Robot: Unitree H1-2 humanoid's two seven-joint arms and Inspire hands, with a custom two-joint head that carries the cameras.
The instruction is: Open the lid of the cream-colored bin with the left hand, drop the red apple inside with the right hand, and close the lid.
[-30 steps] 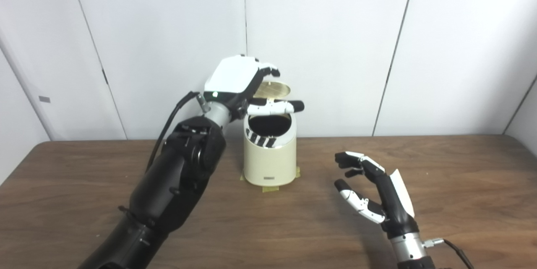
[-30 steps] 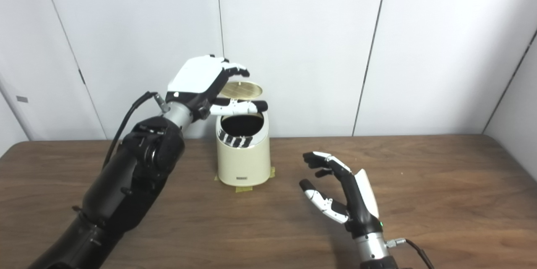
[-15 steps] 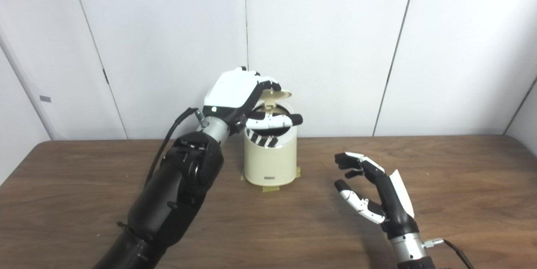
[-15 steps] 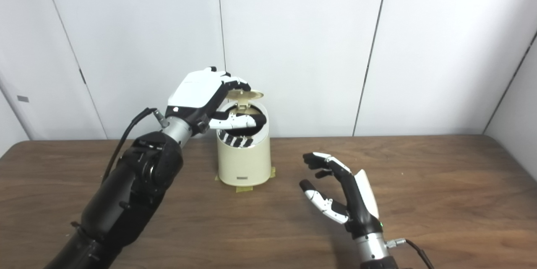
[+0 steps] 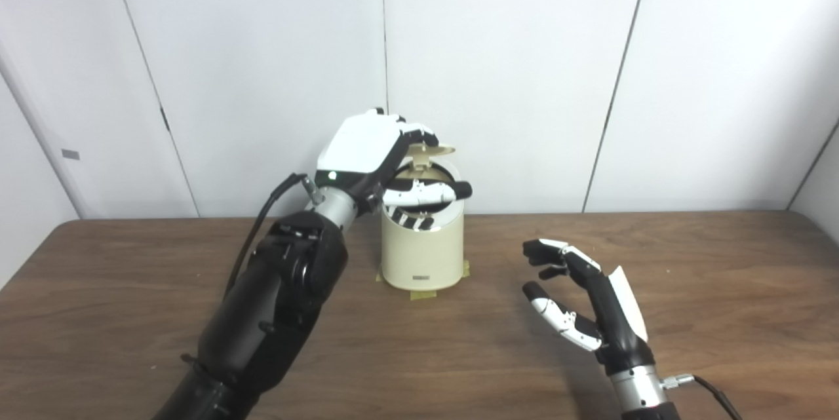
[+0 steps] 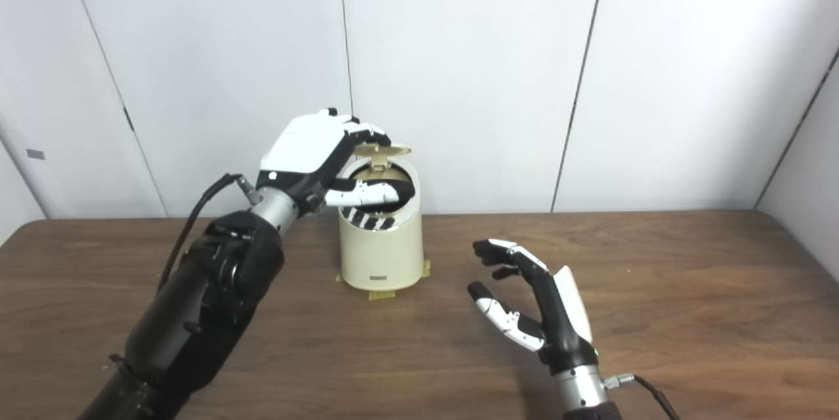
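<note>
Half-lowered since a second ago, round cream lid (image 5: 434,147) sits under left hand (image 5: 367,151) fingers on cream-colored cylindrical bin (image 5: 422,249); right hand (image 5: 583,302) spread, empty, near the bin.

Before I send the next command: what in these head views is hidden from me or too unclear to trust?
- Apple: not visible; the bin interior is dark, with the left hand's thumb across the opening, both views.
- Lid: the fingers cover its near edge, so the grip is unclear.
- Label on the bin front: too small to read.
- Right hand: open; the forearm is cut off by the bottom edge.
</note>
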